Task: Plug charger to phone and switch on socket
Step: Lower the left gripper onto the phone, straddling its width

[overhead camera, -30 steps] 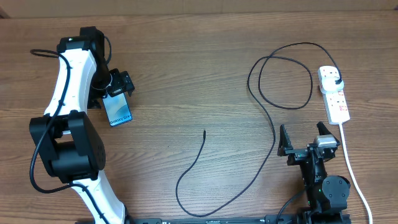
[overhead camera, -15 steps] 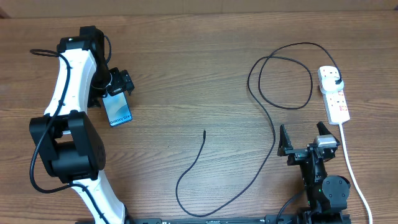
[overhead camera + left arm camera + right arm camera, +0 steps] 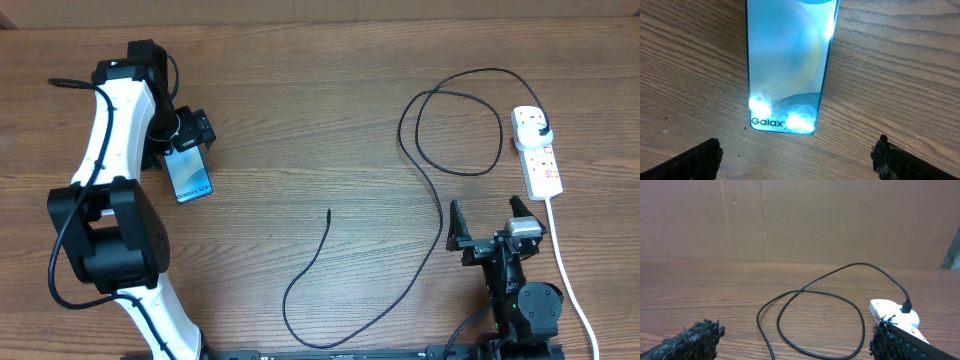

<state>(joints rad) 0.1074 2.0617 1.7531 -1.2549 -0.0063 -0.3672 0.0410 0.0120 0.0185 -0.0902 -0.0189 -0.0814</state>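
The phone (image 3: 189, 176) lies flat on the wood at the left, its teal screen up and the "Galaxy" end nearest the front edge. My left gripper (image 3: 190, 135) hovers over its far end, open, holding nothing. From the left wrist, the phone (image 3: 787, 65) runs up from between the spread fingertips (image 3: 695, 162). The charger cable (image 3: 441, 222) loops across the table, and its free tip (image 3: 329, 212) rests mid-table. Its black plug (image 3: 540, 128) sits in the socket (image 3: 537, 152) at the right. My right gripper (image 3: 488, 222) stands open near the front, left of the socket (image 3: 890, 311).
The socket's white cord (image 3: 565, 270) runs down the right edge toward the front, past the right arm's base. A brown wall (image 3: 790, 220) stands behind the table's far edge.
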